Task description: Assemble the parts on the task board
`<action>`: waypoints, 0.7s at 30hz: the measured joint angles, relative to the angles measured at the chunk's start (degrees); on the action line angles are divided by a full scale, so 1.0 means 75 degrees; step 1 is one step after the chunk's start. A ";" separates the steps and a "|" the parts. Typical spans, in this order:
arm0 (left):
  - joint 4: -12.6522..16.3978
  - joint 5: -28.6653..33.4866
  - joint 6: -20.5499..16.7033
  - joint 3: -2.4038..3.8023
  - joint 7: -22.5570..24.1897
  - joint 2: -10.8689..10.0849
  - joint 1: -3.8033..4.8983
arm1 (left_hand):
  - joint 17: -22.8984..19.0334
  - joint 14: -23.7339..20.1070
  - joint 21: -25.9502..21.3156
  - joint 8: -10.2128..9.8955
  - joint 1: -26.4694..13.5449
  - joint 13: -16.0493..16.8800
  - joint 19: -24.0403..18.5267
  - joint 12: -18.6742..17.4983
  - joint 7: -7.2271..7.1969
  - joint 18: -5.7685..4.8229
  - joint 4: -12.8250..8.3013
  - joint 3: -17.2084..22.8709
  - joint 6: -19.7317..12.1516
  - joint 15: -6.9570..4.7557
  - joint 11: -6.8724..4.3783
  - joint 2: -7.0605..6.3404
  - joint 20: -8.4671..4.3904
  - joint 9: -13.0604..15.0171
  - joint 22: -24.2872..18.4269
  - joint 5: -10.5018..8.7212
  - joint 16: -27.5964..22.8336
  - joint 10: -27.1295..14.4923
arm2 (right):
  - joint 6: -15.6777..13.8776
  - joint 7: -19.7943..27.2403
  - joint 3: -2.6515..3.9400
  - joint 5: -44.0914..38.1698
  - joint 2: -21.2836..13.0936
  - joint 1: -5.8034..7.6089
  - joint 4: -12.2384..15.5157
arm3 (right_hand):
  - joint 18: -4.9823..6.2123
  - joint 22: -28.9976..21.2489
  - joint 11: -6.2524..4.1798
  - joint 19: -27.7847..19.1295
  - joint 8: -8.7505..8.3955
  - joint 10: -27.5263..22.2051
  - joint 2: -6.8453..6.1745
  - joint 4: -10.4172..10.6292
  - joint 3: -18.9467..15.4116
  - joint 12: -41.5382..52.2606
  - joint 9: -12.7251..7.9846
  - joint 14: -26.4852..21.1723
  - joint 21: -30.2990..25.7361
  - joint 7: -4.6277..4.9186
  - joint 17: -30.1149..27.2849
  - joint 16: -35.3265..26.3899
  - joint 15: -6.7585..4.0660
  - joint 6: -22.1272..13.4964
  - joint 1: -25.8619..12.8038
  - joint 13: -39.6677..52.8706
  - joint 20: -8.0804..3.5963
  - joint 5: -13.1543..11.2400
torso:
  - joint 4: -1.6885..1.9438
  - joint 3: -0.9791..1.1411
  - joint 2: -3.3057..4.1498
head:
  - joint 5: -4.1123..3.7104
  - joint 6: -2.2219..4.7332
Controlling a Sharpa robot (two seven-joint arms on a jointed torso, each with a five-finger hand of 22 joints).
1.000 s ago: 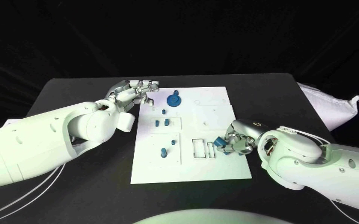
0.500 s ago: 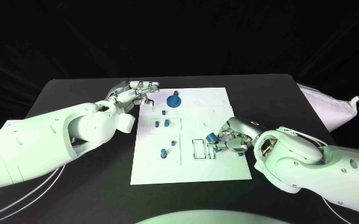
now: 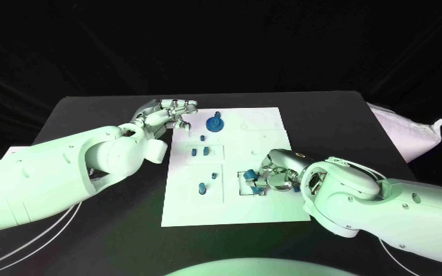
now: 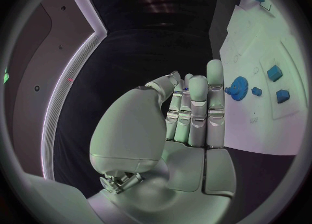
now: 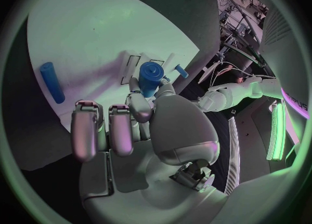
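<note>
The right hand (image 3: 276,175) pinches a short blue cylindrical part (image 5: 151,76) at its fingertips, directly over the rectangular slots (image 3: 245,183) near the task board's (image 3: 267,122) front edge, while the farther left hand (image 3: 168,114) rests empty, fingers loosely curled.

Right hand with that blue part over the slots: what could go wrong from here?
1. The right hand pinches the blue part only at its end; it could tilt or slip before it seats.
2. In the head view the hand covers the rectangular slots, so misalignment may go unseen.
3. The loose blue peg lies nearby and could get knocked.
</note>
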 measured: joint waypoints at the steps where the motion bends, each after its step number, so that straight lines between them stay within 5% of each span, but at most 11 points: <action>1: 0.0000 0.0000 0.0000 0.0000 0.0000 0.0000 0.0000 | 0.0000 0.0000 0.0000 0.0000 0.0000 0.0000 0.0000 0.0000 0.0000 0.0000 0.0000 0.0000 0.0000 0.0000 0.0000 0.0000 0.0000 0.0000 0.0000 0.0000 0.0000 0.0000 | 0.0019 -0.0004 0.0000 0.0001 0.0013 0.0000 -0.0005 | 0.0000 0.0000 -0.0027 0.0000 0.0000 0.0028 0.0036 0.0002 -0.0045 0.0000 0.0100 -0.0013 0.0000 -0.0049 0.0000 0.0000 -0.0013 0.0050 -0.0037 0.0003 0.0000 -0.0062 | 0.0000 0.0001 0.0001 | 0.0004 -0.0001; 5: 0.0001 0.0000 0.0000 0.0000 0.0000 0.0000 0.0000 | 0.0000 0.0000 0.0000 0.0000 0.0000 0.0000 0.0000 0.0000 0.0000 0.0000 0.0000 0.0000 0.0000 0.0000 0.0000 0.0000 0.0000 0.0000 0.0000 0.0000 0.0000 0.0000 | 0.0057 -0.0031 0.0000 -0.0003 0.0062 -0.0001 -0.0039 | 0.0000 -0.0001 -0.0106 0.0000 0.0018 0.0109 0.0106 -0.0007 -0.0311 -0.0003 0.0250 -0.0027 0.0000 -0.0162 0.0000 0.0000 -0.0027 0.0178 -0.0279 0.0043 0.0000 -0.0660 | -0.0005 0.0004 0.0003 | 0.0013 -0.0003; 7: 0.0001 0.0000 0.0002 0.0000 0.0000 0.0000 0.0000 | -0.0009 0.0000 0.0000 0.0000 0.0000 0.0000 0.0000 0.0001 0.0000 0.0000 0.0000 0.0000 0.0000 0.0000 0.0003 0.0000 0.0000 0.0000 -0.0002 0.0000 0.0000 -0.0003 | 0.0043 -0.0049 0.0000 -0.0026 0.0074 -0.0002 -0.0065 | 0.0000 -0.0001 -0.0117 0.0000 0.0052 0.0121 -0.0017 -0.0011 -0.0523 -0.0213 0.0299 -0.0040 0.0000 -0.0238 -0.0001 0.0000 -0.0041 0.0292 -0.0524 -0.0066 0.0000 -0.1292 | -0.0009 0.0005 0.0004 | 0.0015 -0.0003; 11: 0.0000 0.0000 0.0007 0.0000 -0.0004 0.0004 0.0000 | -0.0040 -0.0004 0.0000 0.0030 0.0050 0.0000 0.0000 0.0045 0.0000 0.0000 -0.0052 0.0008 0.0000 0.0003 0.0028 0.0050 0.0000 0.0000 -0.0017 0.0000 0.0000 -0.0028 | -0.0025 -0.0074 0.0001 -0.0112 0.0085 -0.0002 -0.0098 | -0.0001 -0.0001 -0.0023 -0.0019 -0.0043 -0.0060 -0.0325 0.0001 -0.0824 -0.0545 0.0299 -0.0025 -0.0016 -0.0182 -0.0001 -0.0091 -0.0025 0.0178 -0.1030 -0.0260 0.0018 -0.2345 | -0.0010 0.0005 0.0003 | 0.0016 -0.0002; 16: -0.0006 0.0000 0.0013 0.0000 -0.0006 0.0006 0.0000 | -0.0040 -0.0006 0.0000 0.0030 0.0050 0.0000 0.0000 0.0045 0.0000 0.0001 -0.0052 0.0009 0.0000 0.0005 0.0028 0.0050 0.0000 0.0000 -0.0017 0.0000 0.0000 -0.0028 | -0.0108 -0.0078 0.0001 -0.0236 0.0114 -0.0002 -0.0101 | 0.0000 -0.0002 -0.0023 -0.0045 -0.0043 -0.0060 -0.0833 0.0020 -0.0582 -0.0712 0.0370 -0.0011 -0.0040 -0.0161 -0.0002 -0.0133 -0.0011 0.0156 -0.1618 -0.0317 0.0044 -0.2527 | -0.0014 0.0010 0.0002 | 0.0016 -0.0002; 21: -0.0010 0.0000 0.0019 0.0000 -0.0009 0.0010 0.0000 | -0.0049 -0.0013 -0.0030 0.0030 0.0050 0.0000 0.0000 0.0045 0.0000 0.0001 -0.0052 0.0009 0.0000 0.0012 0.0028 0.0050 0.0000 0.0000 -0.0017 0.0017 0.0000 -0.0028 | -0.0152 -0.0072 0.0001 -0.0340 0.0120 -0.0002 -0.0087 | 0.0000 -0.0002 -0.0023 -0.0044 -0.0073 -0.0060 -0.0957 0.0001 -0.0201 -0.0712 0.0418 -0.0011 -0.0040 -0.0161 -0.0002 -0.0133 -0.0011 0.0156 -0.1742 -0.0281 0.0044 -0.2527 | -0.0014 0.0015 0.0001 | 0.0015 -0.0002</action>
